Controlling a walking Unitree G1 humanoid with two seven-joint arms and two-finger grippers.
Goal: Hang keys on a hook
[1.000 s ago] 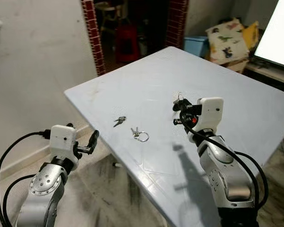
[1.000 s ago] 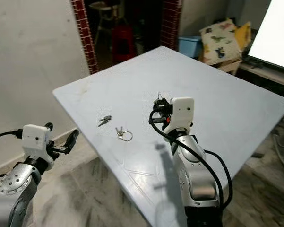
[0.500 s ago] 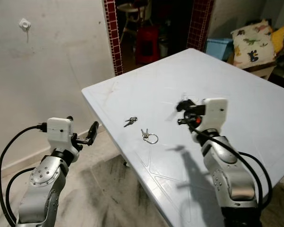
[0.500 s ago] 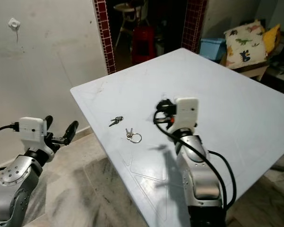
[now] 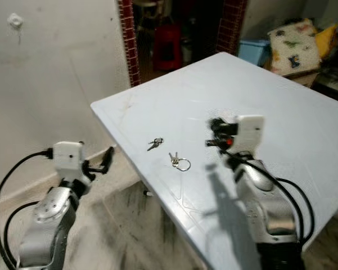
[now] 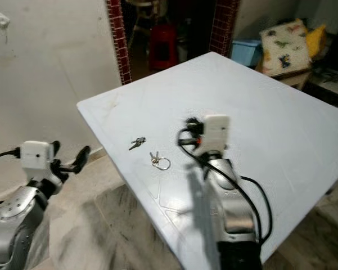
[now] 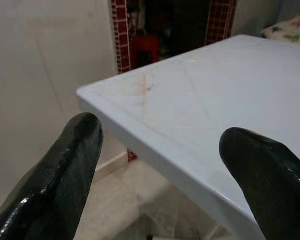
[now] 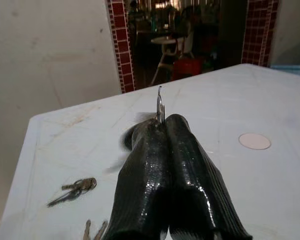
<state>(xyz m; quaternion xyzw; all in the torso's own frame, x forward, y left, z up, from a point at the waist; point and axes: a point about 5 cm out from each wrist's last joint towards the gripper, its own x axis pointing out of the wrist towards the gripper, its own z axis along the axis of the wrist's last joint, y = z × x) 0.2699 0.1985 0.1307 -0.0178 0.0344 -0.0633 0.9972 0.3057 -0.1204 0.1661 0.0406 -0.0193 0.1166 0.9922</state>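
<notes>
My right gripper [image 5: 213, 133] hovers over the middle of the pale blue table [image 5: 292, 95], shut on a thin metal key ring [image 8: 159, 103] that sticks up between the pressed fingertips. Two more key bunches lie on the table nearer its left edge: a small dark bunch [image 5: 155, 143] and a bunch with a ring [image 5: 179, 163]. A small white hook [image 5: 14, 21] sits high on the wall at far left. My left gripper [image 5: 99, 158] hangs open beside the table's left corner, with its fingers [image 7: 80, 150] wide apart and nothing between them.
A dark doorway framed in red brick [image 5: 125, 39] lies beyond the table, with a red stool [image 5: 165, 49] inside. A blue bin [image 5: 253, 49] and a dinosaur-print cushion [image 5: 292, 36] stand at the back right. Marble floor [image 5: 118, 225] lies between table and wall.
The whole picture has shifted, so the camera moved. Both arms keep the same pose, and the right gripper stays shut on the key ring.
</notes>
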